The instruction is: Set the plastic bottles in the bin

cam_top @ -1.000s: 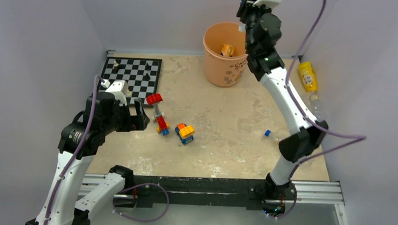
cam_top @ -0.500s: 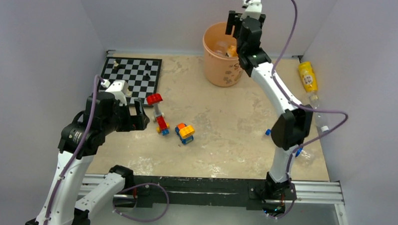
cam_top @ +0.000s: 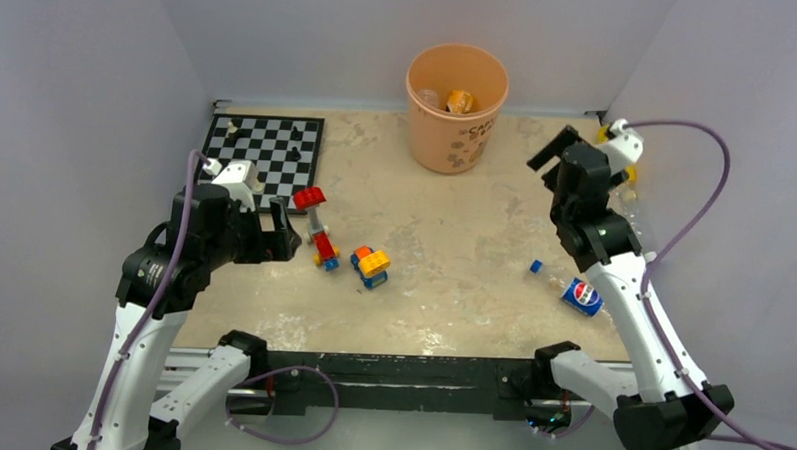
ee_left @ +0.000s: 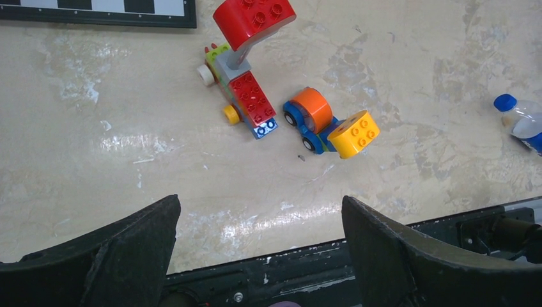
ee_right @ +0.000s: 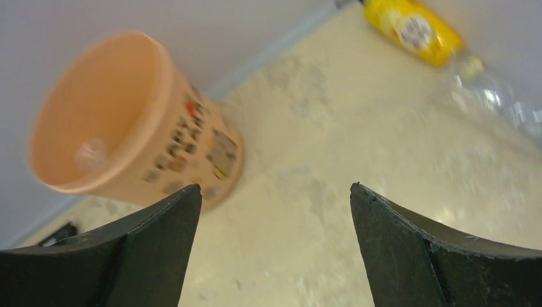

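The peach-orange bin [cam_top: 440,144] stands at the back of the table with an orange bottle [cam_top: 459,100] and a clear bottle [cam_top: 429,98] inside. My right gripper [cam_top: 550,153] hangs open and empty to the right of the bin; its wrist view shows the bin [ee_right: 134,128] at upper left above the left finger of that gripper [ee_right: 275,188]. A yellow bottle [ee_right: 412,29] and a clear bottle [ee_right: 495,96] lie by the right wall. A blue-capped cola bottle [cam_top: 580,296] lies at front right. My left gripper [ee_left: 261,204] is open over the near left table.
Two toy brick vehicles [cam_top: 324,244] [cam_top: 371,266] sit mid-table, right of my left gripper [cam_top: 279,236]. A chessboard [cam_top: 267,148] with a few pieces lies at back left. Walls close the table on three sides; a black rail [cam_top: 409,370] runs along the front edge.
My right gripper opened above the bin and let a clear bottle drop in. The arm then swung back down to the right, uncovering the cola bottle. The left arm stayed still.
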Motion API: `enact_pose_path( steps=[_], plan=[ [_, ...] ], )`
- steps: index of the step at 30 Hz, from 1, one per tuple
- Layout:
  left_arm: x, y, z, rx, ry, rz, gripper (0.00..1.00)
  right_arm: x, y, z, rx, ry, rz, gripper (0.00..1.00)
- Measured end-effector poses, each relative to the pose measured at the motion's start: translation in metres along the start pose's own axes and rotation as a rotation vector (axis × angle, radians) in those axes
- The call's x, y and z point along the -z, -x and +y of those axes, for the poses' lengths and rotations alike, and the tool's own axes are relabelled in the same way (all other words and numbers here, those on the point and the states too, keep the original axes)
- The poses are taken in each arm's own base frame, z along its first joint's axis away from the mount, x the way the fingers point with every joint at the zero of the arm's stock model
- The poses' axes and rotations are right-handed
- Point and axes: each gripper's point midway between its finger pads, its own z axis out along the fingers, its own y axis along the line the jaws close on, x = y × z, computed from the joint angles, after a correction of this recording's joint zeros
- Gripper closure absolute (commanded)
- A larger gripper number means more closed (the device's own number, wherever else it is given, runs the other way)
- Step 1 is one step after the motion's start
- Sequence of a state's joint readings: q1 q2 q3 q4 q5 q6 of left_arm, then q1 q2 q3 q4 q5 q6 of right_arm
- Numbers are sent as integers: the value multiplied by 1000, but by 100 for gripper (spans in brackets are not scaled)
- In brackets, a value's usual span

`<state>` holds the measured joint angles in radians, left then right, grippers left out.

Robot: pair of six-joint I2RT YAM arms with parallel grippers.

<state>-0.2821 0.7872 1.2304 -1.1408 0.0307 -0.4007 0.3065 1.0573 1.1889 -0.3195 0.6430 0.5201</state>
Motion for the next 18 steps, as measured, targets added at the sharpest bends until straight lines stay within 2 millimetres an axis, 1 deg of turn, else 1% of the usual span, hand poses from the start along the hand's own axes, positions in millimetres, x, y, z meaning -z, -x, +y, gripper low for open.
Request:
enact_pose_path(
  steps=[1,2,3,5,7,10,13,18],
  plan=[
    [0,0,-1,0,-3,1,0,2,-21,-18,-27,-51,56,11],
    [0,0,-1,0,-6,1,0,5,-39,-31,-50,-91,101,12],
    [0,0,-2,0,-10,1,0,9,-61,-47,-78,-140,155,12],
    [0,0,-3,0,-18,2,0,21,-102,-72,-151,-228,253,12],
    [-2,-1,-4,0,-24,5,0,34,-133,-92,-255,-318,317,13],
    [-7,-5,-4,1,-29,25,0,52,-169,-115,-445,-469,378,13],
    [-9,-9,-5,1,-32,41,0,62,-188,-130,-565,-596,396,13],
    [-11,-9,-5,1,-31,46,0,68,-203,-154,-688,-788,380,11]
  ],
)
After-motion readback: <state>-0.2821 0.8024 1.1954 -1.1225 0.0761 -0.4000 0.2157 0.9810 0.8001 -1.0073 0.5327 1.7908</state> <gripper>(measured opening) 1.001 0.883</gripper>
